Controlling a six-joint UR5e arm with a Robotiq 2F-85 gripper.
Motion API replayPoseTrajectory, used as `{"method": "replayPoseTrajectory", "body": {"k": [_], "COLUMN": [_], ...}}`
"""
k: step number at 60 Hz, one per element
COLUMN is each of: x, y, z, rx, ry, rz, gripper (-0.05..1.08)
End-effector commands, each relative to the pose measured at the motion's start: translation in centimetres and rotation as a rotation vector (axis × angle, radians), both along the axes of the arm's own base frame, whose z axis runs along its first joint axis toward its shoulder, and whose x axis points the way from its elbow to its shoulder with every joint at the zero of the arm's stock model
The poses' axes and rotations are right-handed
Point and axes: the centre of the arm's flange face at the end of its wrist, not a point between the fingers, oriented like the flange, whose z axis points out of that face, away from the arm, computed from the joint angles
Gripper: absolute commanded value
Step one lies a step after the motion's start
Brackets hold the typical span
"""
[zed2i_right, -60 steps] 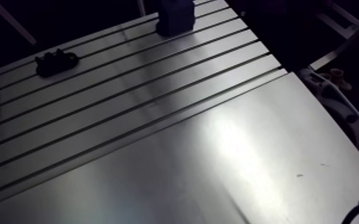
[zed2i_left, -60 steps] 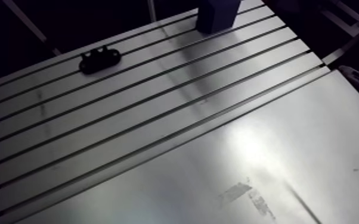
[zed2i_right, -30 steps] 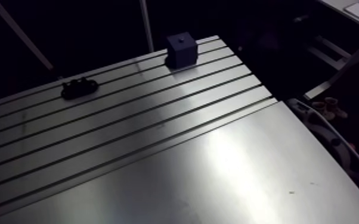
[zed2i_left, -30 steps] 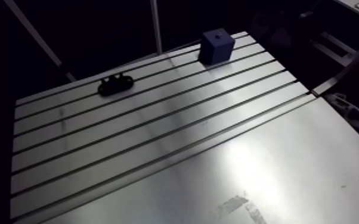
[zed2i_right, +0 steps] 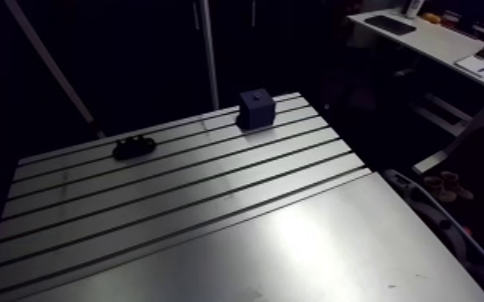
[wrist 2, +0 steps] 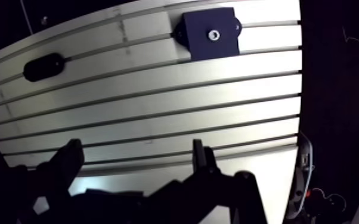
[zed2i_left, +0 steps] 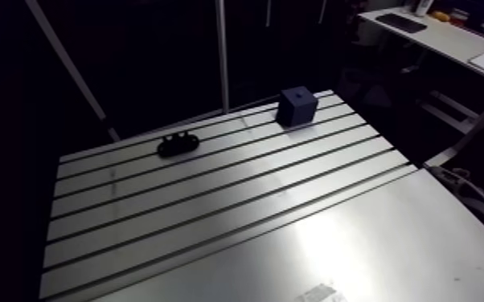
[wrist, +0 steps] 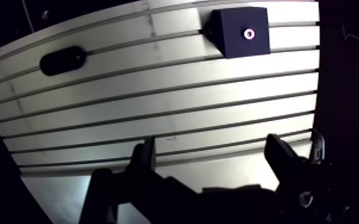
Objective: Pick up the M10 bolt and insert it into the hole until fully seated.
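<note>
Blue block [wrist: 240, 32], a bright metal bolt head showing on its top, sits on the slotted table [wrist: 158, 101] well ahead of the gripper [wrist: 212, 143], whose fingers stand apart and empty.

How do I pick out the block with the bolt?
Look at the slotted table, along its far edge. The dark blue block stands there, apart from the low black piece. It alone is boxy, with a round bolt head on top.
</note>
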Motion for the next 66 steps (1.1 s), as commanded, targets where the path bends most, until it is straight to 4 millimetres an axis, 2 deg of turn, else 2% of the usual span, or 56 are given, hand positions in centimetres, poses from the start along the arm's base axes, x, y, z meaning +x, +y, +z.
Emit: {"method": "replayPoseTrajectory", "body": {"k": [1,4,6,8,15,19,33,41,48,66], "x": [6.0,6.1,6.2,6.3,6.5,6.1,6.2,6.9,7.2,7.1], "y": [-18.3,-19.2,-20.8,-21.6,-23.1,-24.2,-24.6,-25.5,-26.5,-26.5], "z": [8.5,8.5,8.3,8.3,8.3,7.6,7.6,7.8,7.2,8.8], "rx": [0.036,0.036,0.036,0.035,0.031,0.028,0.021,0.025,0.026,0.029], "ry": [0.105,0.104,0.1,0.096,0.081,0.065,0.066,0.074,0.07,0.111], "rz": [0.184,0.185,0.199,0.211,0.236,0.256,0.259,0.218,0.211,0.211], "gripper": [0.0,0.0,0.0,0.0,0.0,0.0,0.0,0.0,0.0,0.01]}}
